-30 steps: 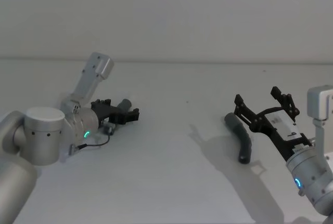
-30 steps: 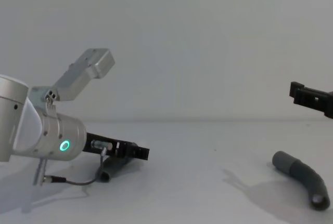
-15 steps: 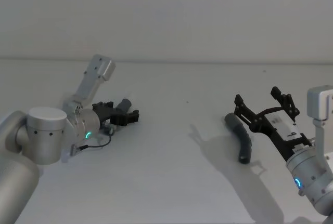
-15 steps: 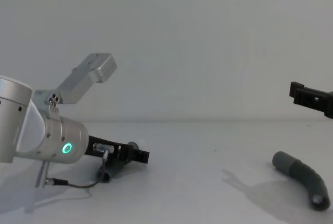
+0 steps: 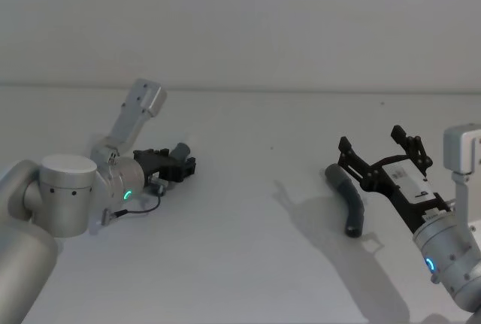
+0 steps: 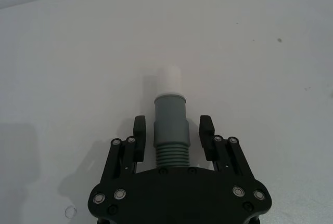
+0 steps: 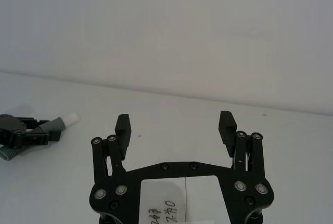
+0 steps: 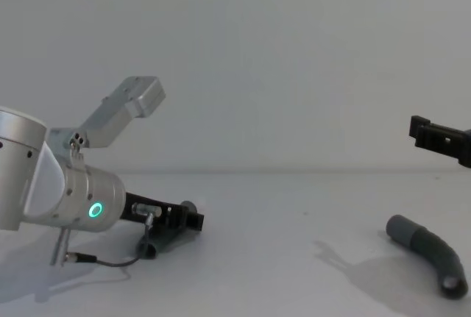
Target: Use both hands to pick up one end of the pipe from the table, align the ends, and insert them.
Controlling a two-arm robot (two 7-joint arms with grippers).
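Far to the left of the loose pipe piece (image 5: 350, 202), well apart from it across the bare table (image 5: 248, 264), the left gripper (image 6: 173, 125) sits low over the tabletop. Its silver wrist and green ring light (image 8: 93, 209) are on the side turned away from that piece. Its jaws are partly open and straddle the other pipe piece (image 6: 170, 148). One black finger (image 6: 139, 138) stands on each side of the ribbed part, just beside it, with a thin gap showing on both sides, so it has no hold on it yet. The smooth grey collar (image 6: 169, 110) and the narrower white tip (image 6: 169, 80) stick out past the fingertips. Whether this piece rests fully on the table cannot be told. The loose pipe piece itself lies flat on the table, dark grey and curved, with one open end turned toward the robot and nothing touching it. Just to the right of it and above it hangs the right gripper (image 5: 370, 137), clear of the loose piece. Its jaws are spread wide with nothing between them. From the chest, one of its fingers (image 8: 440, 137) comes in at the right edge, higher than the loose piece.
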